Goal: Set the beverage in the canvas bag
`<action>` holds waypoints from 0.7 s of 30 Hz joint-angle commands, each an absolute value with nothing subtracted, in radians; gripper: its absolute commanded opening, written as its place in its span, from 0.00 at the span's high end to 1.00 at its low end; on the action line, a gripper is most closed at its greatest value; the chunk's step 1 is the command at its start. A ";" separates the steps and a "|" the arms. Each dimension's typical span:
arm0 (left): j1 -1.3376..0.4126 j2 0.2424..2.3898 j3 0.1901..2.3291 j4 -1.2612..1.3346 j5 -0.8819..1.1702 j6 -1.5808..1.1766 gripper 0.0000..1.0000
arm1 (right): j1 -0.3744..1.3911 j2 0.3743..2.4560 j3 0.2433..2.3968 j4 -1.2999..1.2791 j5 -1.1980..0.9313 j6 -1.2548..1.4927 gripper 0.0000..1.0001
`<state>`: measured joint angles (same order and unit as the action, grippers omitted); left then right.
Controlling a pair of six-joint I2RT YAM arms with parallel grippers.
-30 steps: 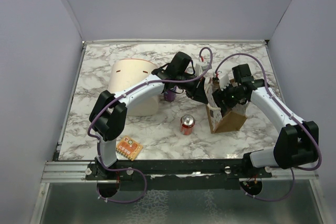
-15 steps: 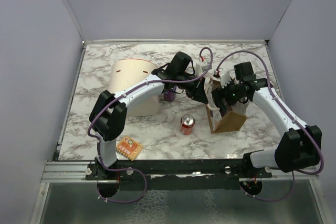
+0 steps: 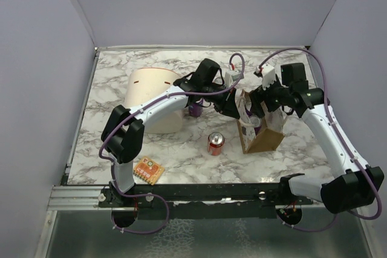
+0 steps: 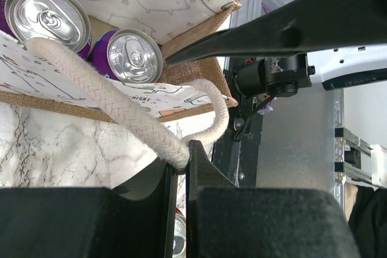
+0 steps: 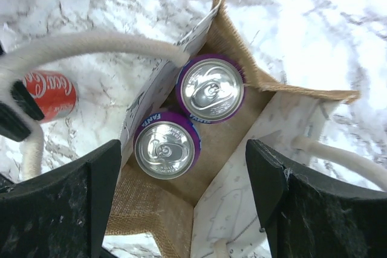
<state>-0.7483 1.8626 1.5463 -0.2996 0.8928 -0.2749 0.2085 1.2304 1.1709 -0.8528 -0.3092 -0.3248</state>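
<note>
The tan canvas bag (image 3: 264,138) stands upright right of centre, with two purple Fanta cans (image 5: 166,148) (image 5: 211,89) inside it. My left gripper (image 4: 178,160) is shut on the bag's near rope handle (image 4: 109,104) and holds the mouth open; it also shows in the top view (image 3: 237,109). My right gripper (image 5: 187,203) is open and empty, hovering straight above the bag's mouth, and it also shows in the top view (image 3: 265,99). A red cola can (image 3: 216,143) stands on the table left of the bag. Another purple can (image 3: 195,110) stands behind my left arm.
A large cream cylindrical tub (image 3: 154,98) stands at the back left, under my left arm. A small orange packet (image 3: 149,170) lies near the front left edge. The red can also shows in the right wrist view (image 5: 51,93), beside the bag wall.
My right gripper has lifted up and back out of the bag's mouth, open and empty. My left gripper has kept its hold on the handle.
</note>
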 commanded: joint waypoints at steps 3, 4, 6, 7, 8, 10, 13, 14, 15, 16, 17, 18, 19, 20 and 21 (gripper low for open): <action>-0.756 1.797 1.534 -0.274 0.930 -0.254 1.00 | 0.211 1.182 1.255 -0.860 -0.201 -0.281 0.17; -0.756 1.792 1.533 -0.274 0.932 -0.250 1.00 | 0.211 1.179 1.266 -0.862 -0.189 -0.281 0.17; -0.755 1.782 1.532 -0.277 0.937 -0.242 0.98 | 0.210 1.168 1.282 -0.853 -0.187 -0.293 0.17; -0.755 1.778 1.532 -0.280 0.940 -0.236 0.96 | 0.211 1.159 1.286 -0.842 -0.208 -0.306 0.17; -0.756 1.773 1.533 -0.283 0.947 -0.232 0.94 | 0.211 1.147 1.285 -0.828 -0.224 -0.322 0.17; -0.755 1.764 1.539 -0.295 0.961 -0.213 0.87 | 0.212 1.126 1.295 -0.815 -0.265 -0.349 0.17; -0.755 1.746 1.561 -0.337 0.962 -0.170 0.75 | 0.212 1.118 1.324 -0.816 -0.340 -0.374 0.16; -0.755 1.737 1.567 -0.353 0.959 -0.150 0.71 | 0.212 1.120 1.332 -0.820 -0.369 -0.383 0.16; -0.755 1.727 1.572 -0.368 0.955 -0.130 0.67 | 0.212 1.122 1.341 -0.825 -0.396 -0.389 0.16; -0.755 1.717 1.576 -0.386 0.951 -0.106 0.64 | 0.212 1.125 1.345 -0.826 -0.424 -0.393 0.15; -0.755 1.706 1.580 -0.406 0.944 -0.078 0.60 | 0.212 1.126 1.349 -0.829 -0.453 -0.398 0.15; -0.754 1.703 1.585 -0.432 0.937 -0.049 0.56 | 0.211 1.127 1.354 -0.834 -0.484 -0.407 0.15; -0.755 1.677 1.593 -0.461 0.930 -0.015 0.52 | 0.212 1.127 1.358 -0.842 -0.515 -0.416 0.14; -0.755 1.660 1.598 -0.491 0.918 0.019 0.46 | 0.212 1.123 1.359 -0.843 -0.547 -0.424 0.14; -0.753 1.642 1.602 -0.522 0.903 0.073 0.41 | 0.212 1.118 1.359 -0.846 -0.579 -0.434 0.14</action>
<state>-0.7483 1.7424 1.5482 -0.4038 0.9150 -0.1066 0.2085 1.1332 1.3346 -0.8490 -0.4084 -0.3820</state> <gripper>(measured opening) 0.507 0.856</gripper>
